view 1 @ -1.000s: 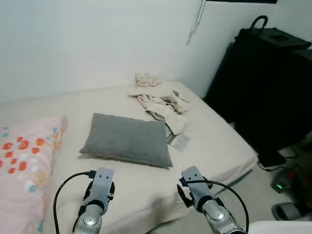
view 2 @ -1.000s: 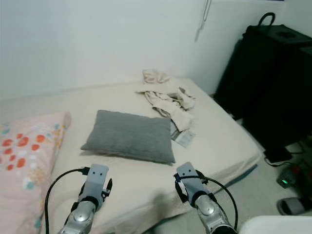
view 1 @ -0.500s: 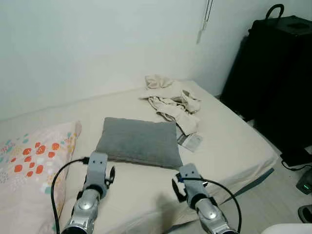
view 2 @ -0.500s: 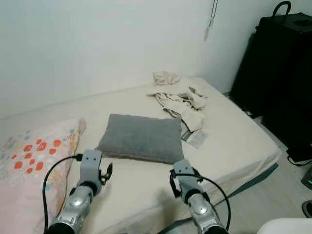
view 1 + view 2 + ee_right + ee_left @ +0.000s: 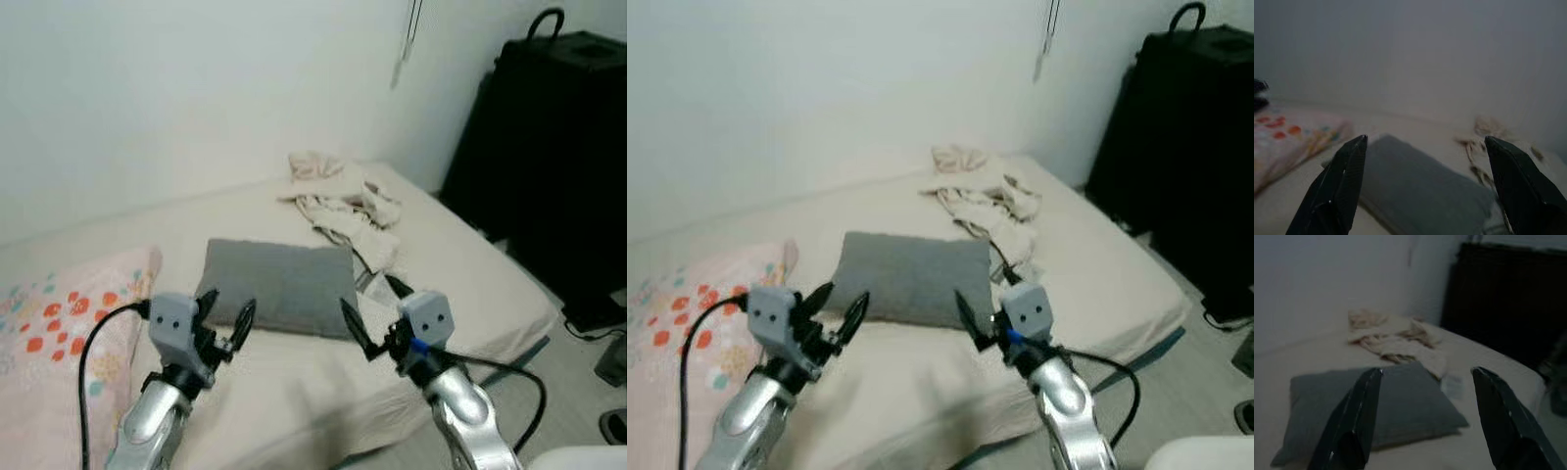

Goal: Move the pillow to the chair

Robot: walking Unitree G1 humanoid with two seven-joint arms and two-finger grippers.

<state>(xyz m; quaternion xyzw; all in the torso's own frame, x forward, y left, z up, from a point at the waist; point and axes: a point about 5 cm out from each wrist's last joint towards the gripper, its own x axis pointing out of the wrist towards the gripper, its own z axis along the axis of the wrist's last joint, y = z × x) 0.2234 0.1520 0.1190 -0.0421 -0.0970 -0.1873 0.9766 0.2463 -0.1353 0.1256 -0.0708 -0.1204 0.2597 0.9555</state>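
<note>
Reaching toward the gray pillow (image 5: 277, 288) lying flat on the bed (image 5: 460, 274).

Left of the pillow's near edge, the left gripper (image 5: 223, 318) hovers, jaws spread; right of it hovers the right gripper (image 5: 372, 315), likewise spread. Best to lower both evenly onto opposite ends, pinching deep enough into the soft fabric.

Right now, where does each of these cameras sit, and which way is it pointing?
Head eyes: look forward and down at the bed and grey pillow; left gripper and right gripper both open.
Left wrist: along its fingers toward the pillow.
Right wrist: along its fingers, same pillow.
All share the pillow.
</note>
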